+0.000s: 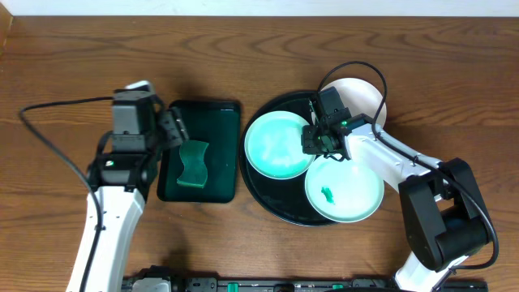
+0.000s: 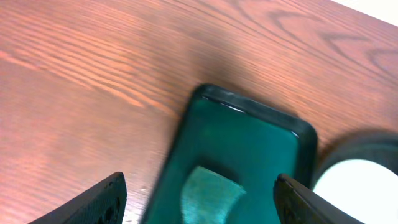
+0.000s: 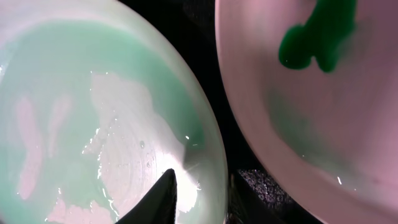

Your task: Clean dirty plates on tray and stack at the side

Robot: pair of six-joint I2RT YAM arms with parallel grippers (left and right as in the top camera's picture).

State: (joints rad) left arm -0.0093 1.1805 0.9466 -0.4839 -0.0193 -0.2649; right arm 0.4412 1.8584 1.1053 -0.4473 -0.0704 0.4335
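Two robot arms at a wooden table (image 1: 243, 40) face three plates crowded on a round black tray (image 1: 272, 201); the right gripper (image 1: 323, 139) hangs low over the gap between the two mint plates, one fingertip (image 3: 158, 202) lying inside the rim of the glossy, streaked mint plate (image 1: 274, 146), apparently to take it by the edge; whether the jaws are closed on that rim cannot be told; the second mint plate (image 1: 347, 191), just beside it, carries a green smear (image 3: 314, 37), and the white plate (image 1: 366, 96) sits partly hidden behind the arm; the left gripper (image 2: 199, 199), spread wide and empty, is above the green sponge (image 1: 193, 165) in its dark green tray (image 1: 220, 122), drawing away after letting it go; no plate is stacked at the side yet
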